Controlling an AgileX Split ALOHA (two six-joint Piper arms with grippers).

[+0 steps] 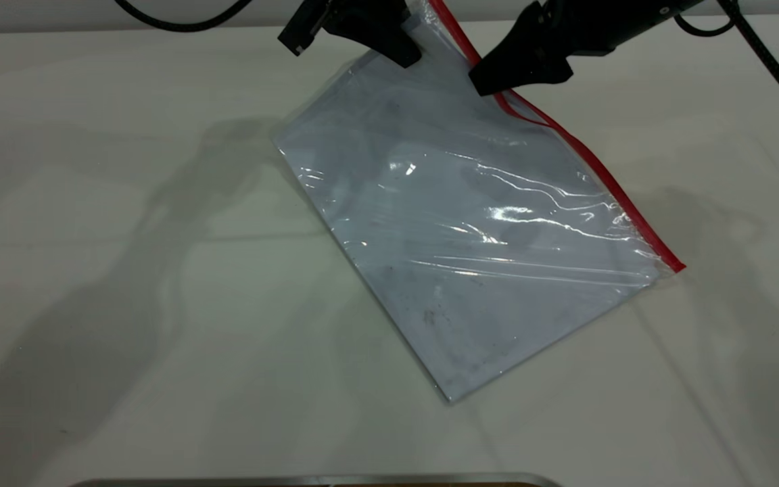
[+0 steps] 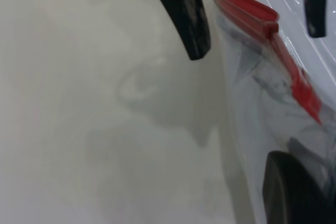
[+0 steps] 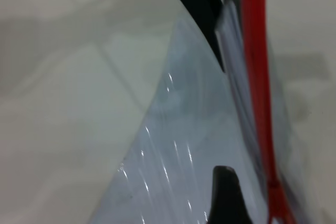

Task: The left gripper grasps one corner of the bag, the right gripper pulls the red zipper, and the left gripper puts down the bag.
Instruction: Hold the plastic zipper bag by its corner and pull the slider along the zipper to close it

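Bag: we see the bag [image 1: 470,230] lying slantwise on the table [image 1: 92,270], its far end lifted toward the two grippers, its near corner flat on the surface. A bluish-white sheet shows through the clear plastic, with faint dark smudges and bright creases.

Zipper: the zipper [image 1: 592,159] runs along the bag's right long edge, from the top of the exterior view down to the far right corner. In the left wrist view we see it [image 2: 273,40] buckled into a kink; in the right wrist view it [image 3: 260,77] runs straight past the fingers.

Left gripper: we find the left gripper [image 1: 389,37] at the bag's raised far end, beside the red strip. Its fingers [image 2: 184,9] are nearly shut, with the bag's red edge beside them; we cannot tell whether any plastic is pinched.

Right gripper: the right gripper [image 1: 491,78] sits with its blunt tip right at the zipper, just beside the left gripper. Whether its fingers [image 3: 202,3] are pressed on the strip we cannot tell.

Cable: a thick black cable [image 1: 775,64] trails off behind the right arm.
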